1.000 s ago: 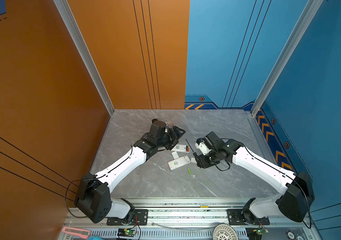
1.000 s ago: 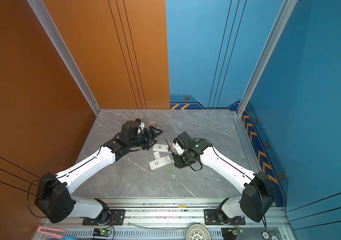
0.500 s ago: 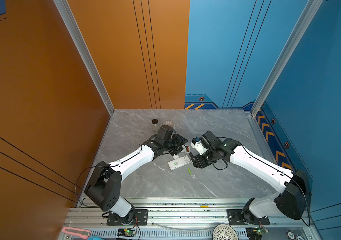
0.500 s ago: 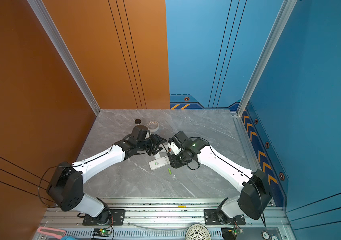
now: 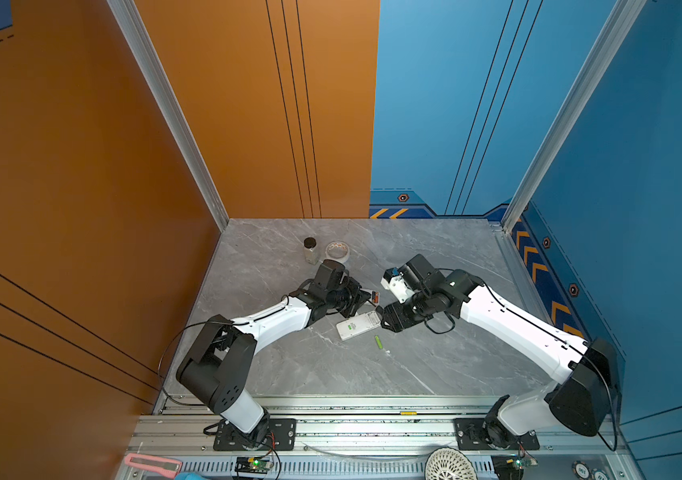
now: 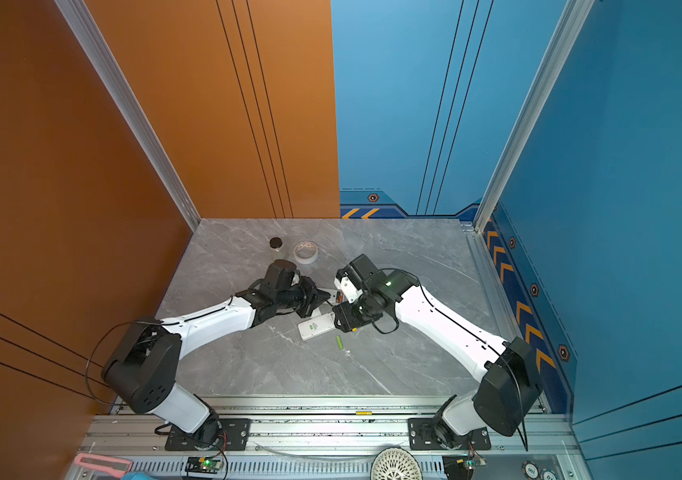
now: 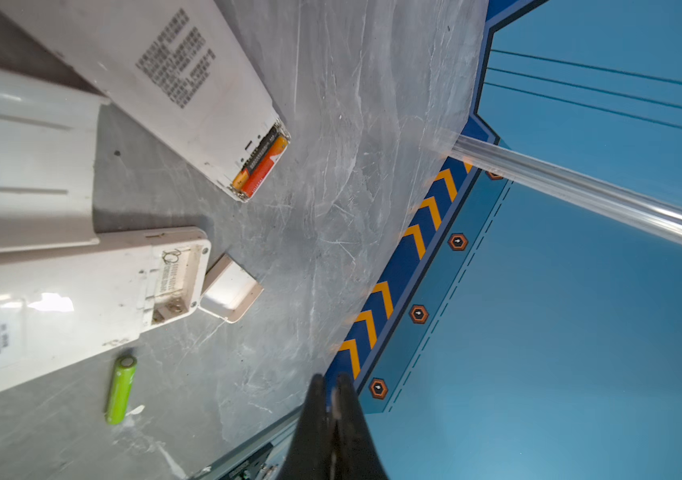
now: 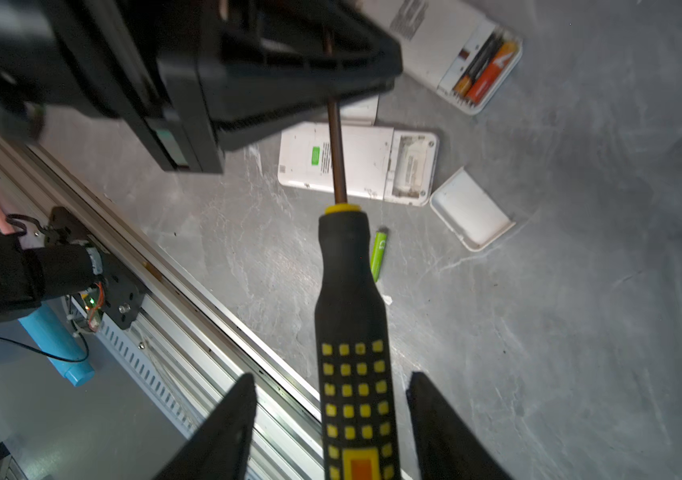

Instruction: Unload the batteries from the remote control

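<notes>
We are clamping the left gripper (image 7: 331, 384) on the screwdriver (image 8: 352, 332) shaft, right gripper (image 8: 331, 376) gaping around its handle; orange-red battery (image 7: 262, 168) sitting in a remote near the left gripper.

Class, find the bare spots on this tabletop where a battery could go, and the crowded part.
Bare: the wide strip between the green battery and the front rail; the back corner right of the tape roll. Crowded: centre, where left end effector, right end effector, screwdriver and remotes meet.

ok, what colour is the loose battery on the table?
The loose battery is bright green; clearest in the left wrist view.
</notes>
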Robot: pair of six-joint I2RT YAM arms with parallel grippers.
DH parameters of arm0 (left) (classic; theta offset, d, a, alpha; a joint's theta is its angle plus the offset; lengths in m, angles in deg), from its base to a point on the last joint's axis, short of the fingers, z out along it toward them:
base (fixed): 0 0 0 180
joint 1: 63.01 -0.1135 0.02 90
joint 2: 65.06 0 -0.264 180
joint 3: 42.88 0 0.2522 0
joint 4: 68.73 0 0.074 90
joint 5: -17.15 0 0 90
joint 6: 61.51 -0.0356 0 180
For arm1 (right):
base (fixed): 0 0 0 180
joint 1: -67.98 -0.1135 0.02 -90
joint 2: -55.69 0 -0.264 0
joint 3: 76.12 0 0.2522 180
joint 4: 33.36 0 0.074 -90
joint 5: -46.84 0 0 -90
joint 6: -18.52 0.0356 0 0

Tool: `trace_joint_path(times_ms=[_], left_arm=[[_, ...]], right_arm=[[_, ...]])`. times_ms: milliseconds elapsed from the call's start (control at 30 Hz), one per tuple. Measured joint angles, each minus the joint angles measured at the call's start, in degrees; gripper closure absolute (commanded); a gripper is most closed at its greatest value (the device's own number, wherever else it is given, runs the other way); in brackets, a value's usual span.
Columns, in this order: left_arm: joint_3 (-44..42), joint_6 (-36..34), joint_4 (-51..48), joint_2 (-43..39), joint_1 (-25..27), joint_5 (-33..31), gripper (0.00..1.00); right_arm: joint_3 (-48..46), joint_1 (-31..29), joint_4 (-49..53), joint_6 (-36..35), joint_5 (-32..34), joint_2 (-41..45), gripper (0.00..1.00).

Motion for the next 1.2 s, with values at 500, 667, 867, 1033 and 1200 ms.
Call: trace_joint_path(times_ms=[500,667,867,1033,1200], left_arm=[[-5.68,24.28,32.96,2.25,0.13,-5.09,1.00],[-5.51,25.03,35.39,2.25,0.13,-6.05,1.00],[-5.77,25.44,35.54,2.23,0.13,-7.21,1.00],[-6.25,25.42,35.39,2.12,0.11,-7.67,1.00],[-6.25,25.44,35.36,1.97,0.11,-7.91,1.00]], right_arm=[[7.98,14.62,-14.14,6.21,-15.61,1.29,0.11],[8.04,14.62,-11.56,2.78,-18.01,-1.79,0.13],[8.28,12.07,-8.61,-0.55,-17.35,-2.51,0.13],[8.17,7.54,-6.58,-2.75,-12.28,-2.47,0.15],[6.40,6.27,-6.86,-2.75,-6.45,-1.77,0.20]])
